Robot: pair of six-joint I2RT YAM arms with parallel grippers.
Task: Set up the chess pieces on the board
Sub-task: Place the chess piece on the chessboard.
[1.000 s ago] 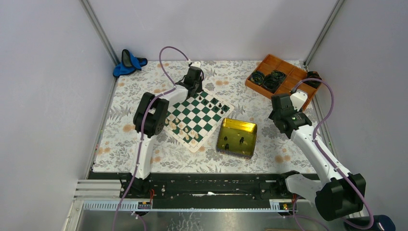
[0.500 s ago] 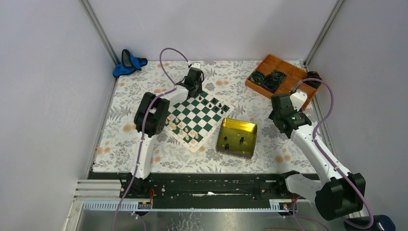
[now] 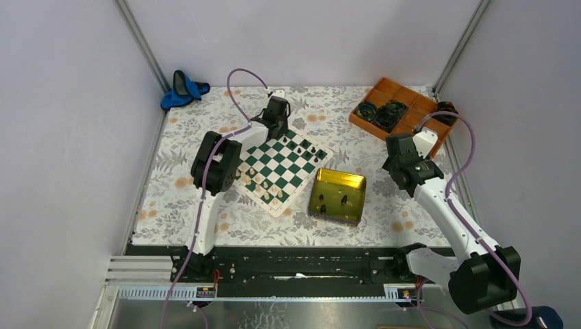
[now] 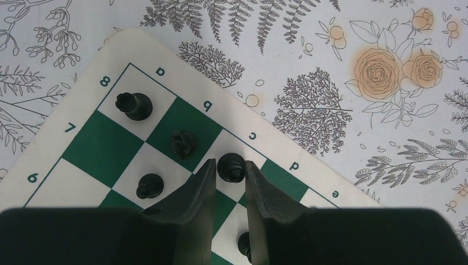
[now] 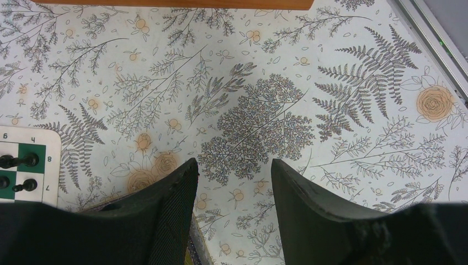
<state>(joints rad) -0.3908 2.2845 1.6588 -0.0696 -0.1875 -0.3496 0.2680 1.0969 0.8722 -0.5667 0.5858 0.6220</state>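
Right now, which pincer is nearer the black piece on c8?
Left. The left pincer has a fingertip on each side of the black piece on the board. The right pincer hangs over tablecloth, beyond the board's h side.

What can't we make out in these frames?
Left wrist: whether the left gripper touches the black piece between its fingers; the gaps are too thin to judge.
Left wrist: the gripper's body covers the board's nearer rows.
Top external: the chess pieces are too small to tell types.
Right wrist: the left edge cuts off the board; the right gripper blocks the bottom.
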